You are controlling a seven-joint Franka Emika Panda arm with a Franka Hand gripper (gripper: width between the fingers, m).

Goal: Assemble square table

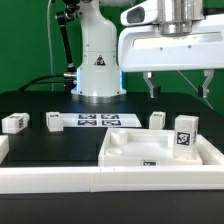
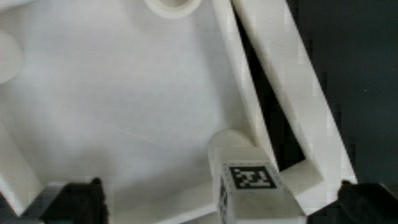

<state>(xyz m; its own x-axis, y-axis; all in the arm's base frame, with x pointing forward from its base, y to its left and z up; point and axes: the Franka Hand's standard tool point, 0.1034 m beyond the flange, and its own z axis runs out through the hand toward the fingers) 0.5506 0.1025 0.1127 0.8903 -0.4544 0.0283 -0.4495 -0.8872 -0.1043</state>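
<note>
**A:** In the exterior view, where is the gripper (image 1: 178, 88)?

**B:** It hangs above the slab (image 1: 135, 152) of the square table, jaws spread wide and holding nothing. One tagged leg (image 1: 185, 135) stands below the gap, clear of the fingertips (image 1: 150, 92).

**A:** Which way does its long axis run?

**B:** Upright, pointing up into the jaws. A plain descent should bring a finger down on either side of it.

**A:** And the wrist view?

**B:** The gripper (image 2: 217, 198) shows both fingertips (image 2: 80, 198) parted. The leg (image 2: 249, 172) sits between them, a little nearer one finger than the other. The slab (image 2: 125, 110) fills the space beneath the jaws, and its raised rim runs past the leg.

**A:** Is the leg seated in the slab?

**B:** I cannot tell. Its foot is hidden, so it may only rest on the surface. I judge that a small sideways centring is needed before the jaws close.
</note>
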